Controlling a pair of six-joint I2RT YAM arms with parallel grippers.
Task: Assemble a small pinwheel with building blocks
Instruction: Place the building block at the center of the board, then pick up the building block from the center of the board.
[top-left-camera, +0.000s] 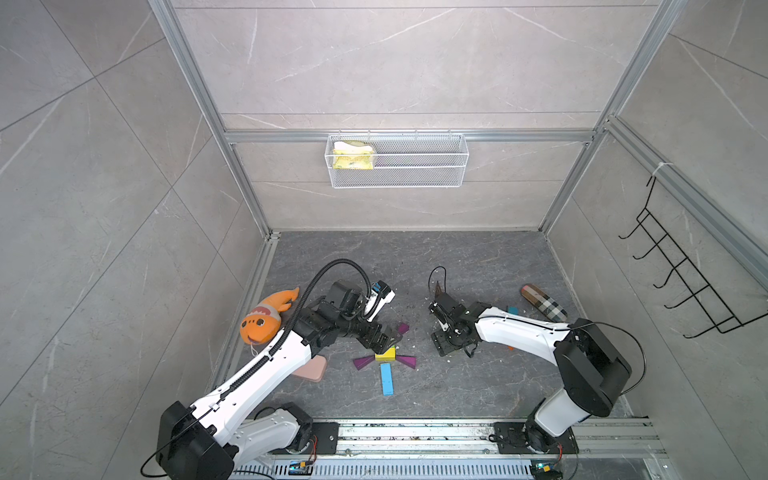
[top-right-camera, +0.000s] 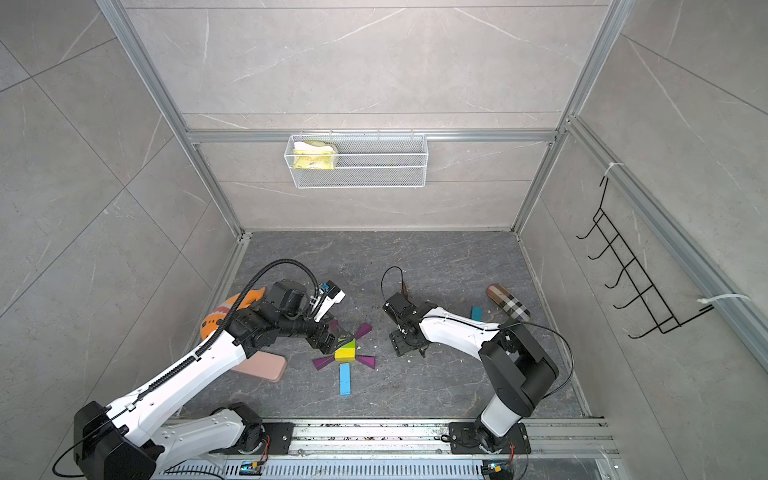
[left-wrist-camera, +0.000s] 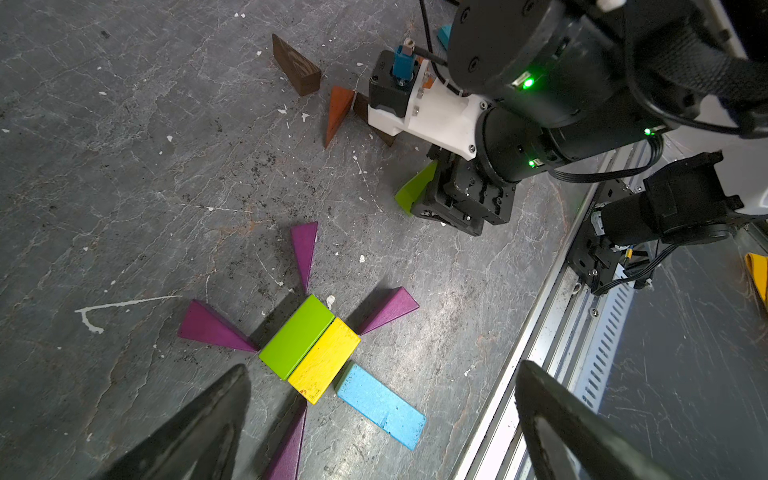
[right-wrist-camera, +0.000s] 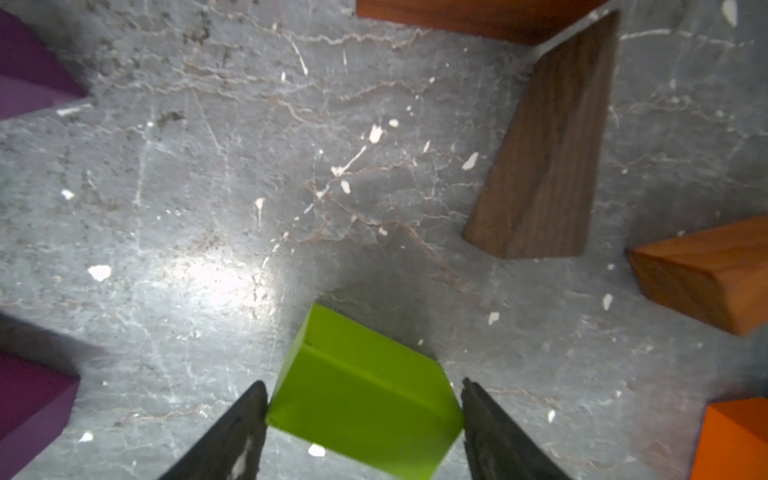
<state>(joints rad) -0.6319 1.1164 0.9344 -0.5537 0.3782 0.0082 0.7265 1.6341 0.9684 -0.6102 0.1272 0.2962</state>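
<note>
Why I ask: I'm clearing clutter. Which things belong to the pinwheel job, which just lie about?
Job: hub green brick, yellow brick, purple wedges, blue bar, second green brick, brown wedge, orange wedge.
Lying about: plush fish, plaid pouch, pink oblong.

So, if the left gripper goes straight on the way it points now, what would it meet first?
Probably the yellow brick beside the green brick; the open left gripper points down at it. Depth is unclear, so it could be the blue bar instead.
</note>
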